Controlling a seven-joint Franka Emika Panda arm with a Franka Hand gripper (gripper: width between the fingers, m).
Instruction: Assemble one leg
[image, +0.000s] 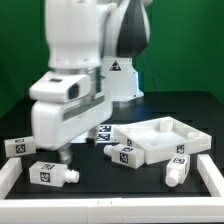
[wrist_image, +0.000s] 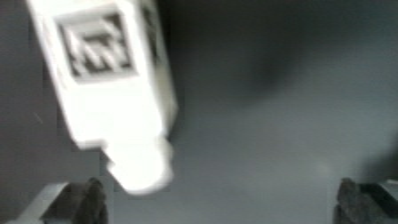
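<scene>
— What is the room like?
— A green backdrop (image: 20, 40) stands behind a black bench (image: 130, 188) with a white rail (image: 110, 210) along its front. The white arm (image: 75, 60) fills the exterior view's left, and a warning triangle (image: 117, 67) marks its base.
— And the parts?
— The rimmed tabletop (image: 152, 150) lies on the exterior view's right. One leg (wrist_image: 111, 80) lies flat on the bench, its black-and-white tag (wrist_image: 98, 45) facing up, just ahead of the pincer (wrist_image: 228, 200). The pincer's jaws are spread wide.

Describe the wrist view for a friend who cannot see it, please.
A white square leg with a black-and-white tag lies on the dark table, its short round stub end nearest the gripper. The gripper is open: only two dark fingertips show, wide apart, one close beside the stub.
</scene>
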